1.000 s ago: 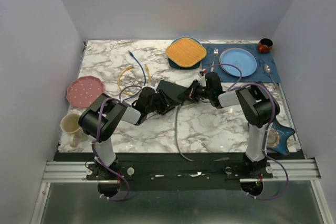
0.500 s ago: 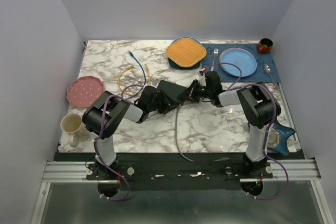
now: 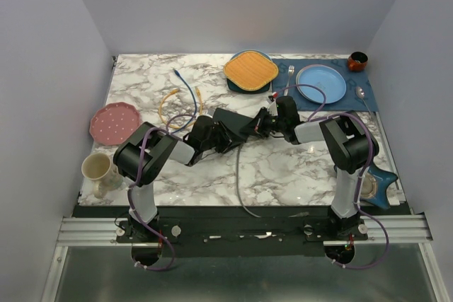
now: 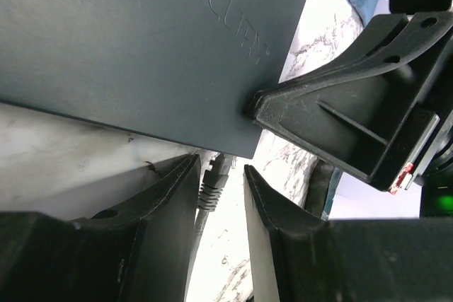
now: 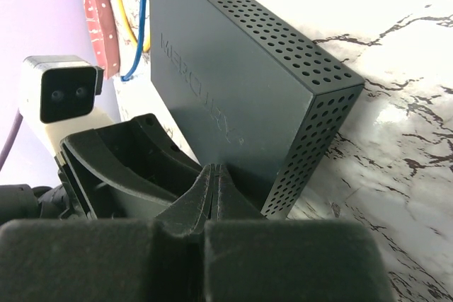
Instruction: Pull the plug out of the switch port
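The switch (image 3: pixel 228 122) is a flat black box at mid-table; its top fills the left wrist view (image 4: pixel 141 47) and shows in the right wrist view (image 5: pixel 233 83). A grey plug (image 4: pixel 215 177) sits at the switch's near edge, and its grey cable (image 3: pixel 238 178) runs toward me. My left gripper (image 4: pixel 221 167) is open, its fingers on either side of the plug, with a gap on the right. It reaches the switch from the left (image 3: pixel 225 137). My right gripper (image 5: pixel 216 169) is shut and empty, tips pressing on the switch's top at its right end (image 3: pixel 255 125).
Yellow cable (image 3: pixel 170 104) and blue cable (image 3: pixel 185 84) lie to the back left of the switch. A pink plate (image 3: pixel 113 122) and cup (image 3: pixel 95 167) are at the left. An orange plate (image 3: pixel 250 70), blue plate (image 3: pixel 321 83) and brown bowl (image 3: pixel 357 60) are at the back right.
My left arm has slid a little to the right, bringing its gripper closer to the switch's near edge. The right arm and the switch have not moved.
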